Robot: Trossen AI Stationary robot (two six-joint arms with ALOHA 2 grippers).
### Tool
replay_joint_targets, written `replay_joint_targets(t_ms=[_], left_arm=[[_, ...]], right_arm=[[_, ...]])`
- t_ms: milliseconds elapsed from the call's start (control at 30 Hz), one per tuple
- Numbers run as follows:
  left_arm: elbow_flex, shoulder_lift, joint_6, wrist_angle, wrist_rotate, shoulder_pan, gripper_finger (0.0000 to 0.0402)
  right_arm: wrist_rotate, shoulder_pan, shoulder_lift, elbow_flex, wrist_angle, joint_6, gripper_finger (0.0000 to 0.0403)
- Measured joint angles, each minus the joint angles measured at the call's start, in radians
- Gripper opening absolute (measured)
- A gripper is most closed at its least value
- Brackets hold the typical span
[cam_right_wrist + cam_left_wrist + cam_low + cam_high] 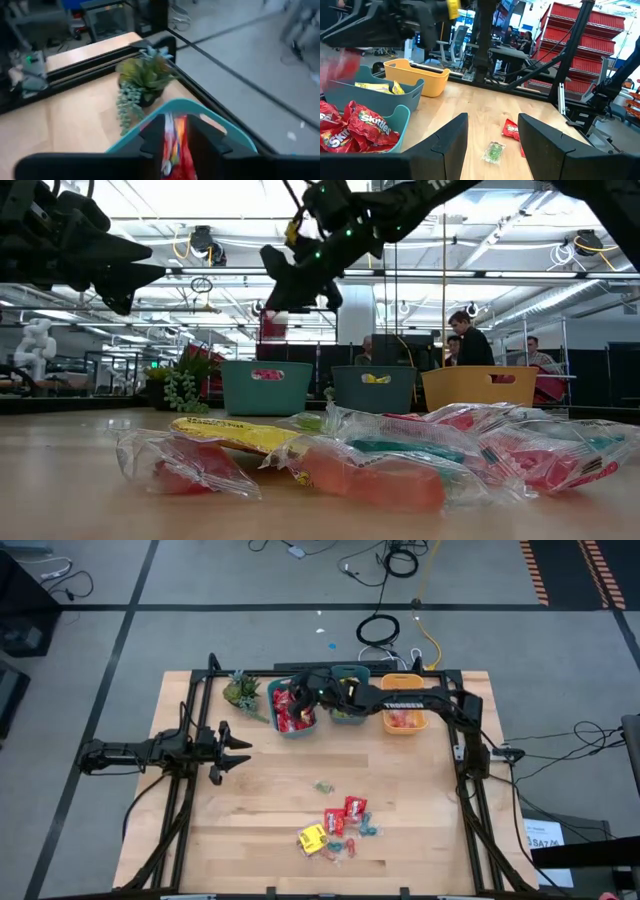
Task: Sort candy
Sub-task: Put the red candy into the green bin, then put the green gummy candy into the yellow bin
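Observation:
Three bins stand in a row at the table's far edge: a light teal bin [276,720] with red candy packets [360,127], a darker teal bin [348,716] with yellow packets, and an orange bin [405,720]. My right gripper [295,700] hangs over the light teal bin's rim [185,105], shut on a red candy packet [175,147]. A pile of loose candy [335,825] lies near the table's front edge, and a single green piece [322,786] lies apart from it. My left gripper [240,753] waits at the table's left, open and level, with nothing between its fingers. My right gripper has the red candy packet between its two fingers [152,137], which slant downward from the table's right side. The packet's upper part [172,125] stands between the fingertips and the rest hangs below them, over the light teal bin. The pads' own contact is hidden by the fingers.
A small green plant [242,692] stands just left of the light teal bin, close to my right gripper. Black frame rails [200,720] run along the table's left, right and far edges. Bare wood lies between the bins and the candy pile. People sit beyond the table.

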Motion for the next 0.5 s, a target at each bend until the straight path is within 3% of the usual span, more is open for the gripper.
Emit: replay_joint_targets(t_ms=[333, 500], left_arm=[[0.000, 0.000, 0.006, 0.000, 0.000, 0.000, 0.0183], [0.000, 0.000, 0.007, -0.001, -0.001, 0.000, 0.0183]], right_arm=[[-0.009, -0.023, -0.019, 0.000, -0.032, 0.080, 0.0186], [-0.159, -0.020, -0.086, 0.001, -0.132, 0.101, 0.0198]])
